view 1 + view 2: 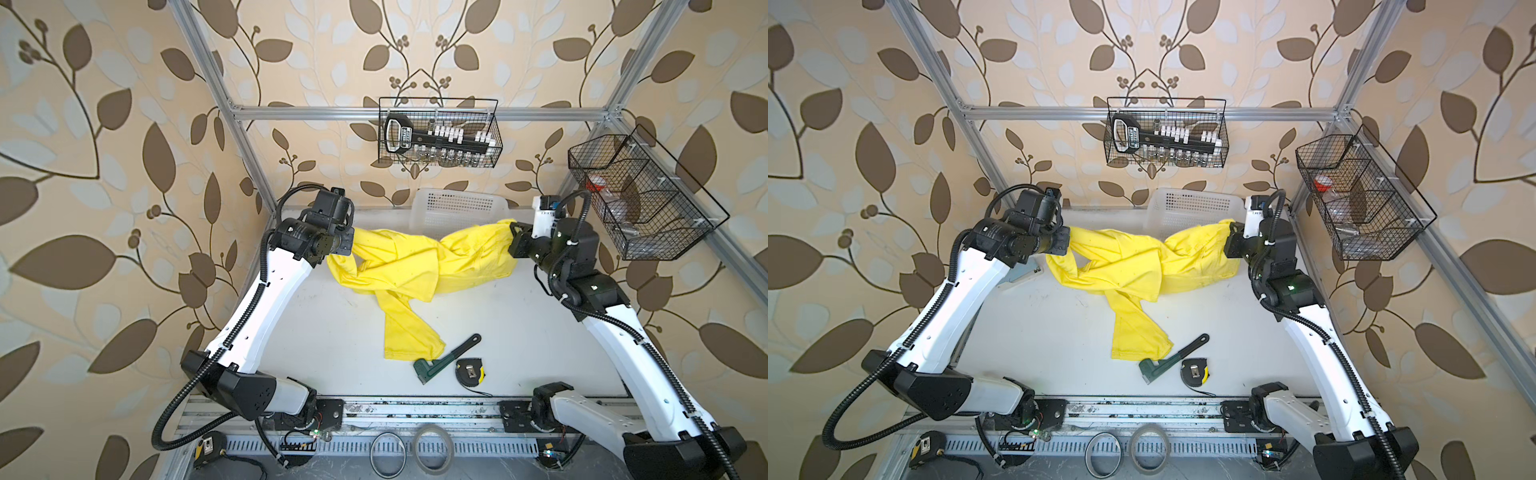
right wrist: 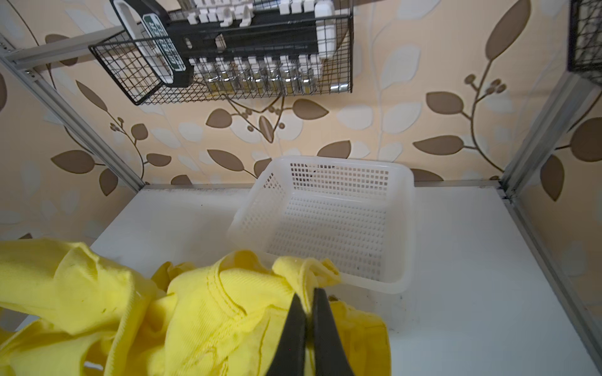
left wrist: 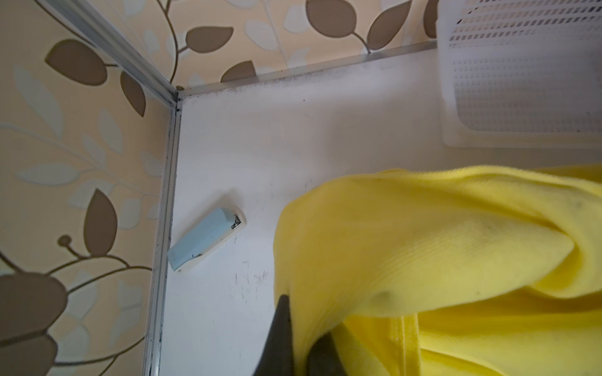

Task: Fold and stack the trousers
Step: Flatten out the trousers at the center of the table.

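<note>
Left tool (image 3: 303, 322) and right tool (image 2: 308, 293) each pinch the yellow trousers (image 1: 415, 266), slung twisted just in front of the white basket (image 1: 457, 208). One leg trails away from the basket, touching a wrench (image 1: 446, 357); pulling may drag it, or the thin pinches may slip.

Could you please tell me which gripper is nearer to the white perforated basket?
Right. The right gripper, shut on the trousers, sits just by the white perforated basket; the left gripper holds them well away across the table.
</note>
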`<state>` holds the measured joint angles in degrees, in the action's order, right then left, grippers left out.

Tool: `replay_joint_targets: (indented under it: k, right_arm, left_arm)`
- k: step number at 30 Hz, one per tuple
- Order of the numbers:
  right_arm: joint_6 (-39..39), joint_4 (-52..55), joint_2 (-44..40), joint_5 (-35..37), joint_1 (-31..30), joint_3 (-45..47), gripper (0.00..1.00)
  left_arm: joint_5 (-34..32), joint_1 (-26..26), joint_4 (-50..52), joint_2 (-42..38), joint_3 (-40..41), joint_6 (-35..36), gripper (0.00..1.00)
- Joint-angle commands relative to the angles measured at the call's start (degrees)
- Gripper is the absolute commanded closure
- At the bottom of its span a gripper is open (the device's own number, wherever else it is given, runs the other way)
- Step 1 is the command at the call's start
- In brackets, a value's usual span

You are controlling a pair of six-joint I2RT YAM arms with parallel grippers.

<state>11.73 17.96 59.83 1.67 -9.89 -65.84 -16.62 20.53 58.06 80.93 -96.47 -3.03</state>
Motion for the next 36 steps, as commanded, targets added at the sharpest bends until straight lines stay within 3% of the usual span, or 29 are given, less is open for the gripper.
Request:
replay_joint_targets:
  k: [1, 6, 13, 16, 25, 31, 36]
  right_arm:
    - [-3.41, 0.63, -2.04, -1.7, 2.4, -3.49, 1.0]
    - [-0.74, 4.8, -2.31, -4.02, 5.34, -0.35, 1.0]
    - [9.47, 2.97, -7.26, -7.94, 5.32, 19.88, 1.0]
    - [13.72, 4.19, -8.92, -8.89, 5.26, 26.52, 1.0]
    - [20.97, 14.77, -19.75, -0.25, 3.57, 36.74, 0.96]
    - [26.52, 18.96, -24.95, 1.29, -1.15, 38.53, 0.79]
    - [25.87, 22.89, -25.06, 7.39, -3.85, 32.6, 0.5]
  left_arm:
    - [3.24, -0.5, -2.56, 0.41, -3.29, 4.25, 1.0]
    - [7.35, -0.47, -2.58, 1.08, 3.22, 1.82, 1.0]
    - [13.37, -0.17, -7.23, -4.09, 20.4, -5.16, 1.0]
    - [17.38, 2.24, -8.09, -6.28, 27.59, -9.49, 1.0]
    - [15.01, 4.69, -7.13, -13.98, 42.83, -20.3, 1.0]
    - [16.45, 4.87, -8.11, -16.34, 48.05, -22.26, 1.0]
    - [16.21, 4.84, -7.83, -17.01, 47.73, -22.4, 0.91]
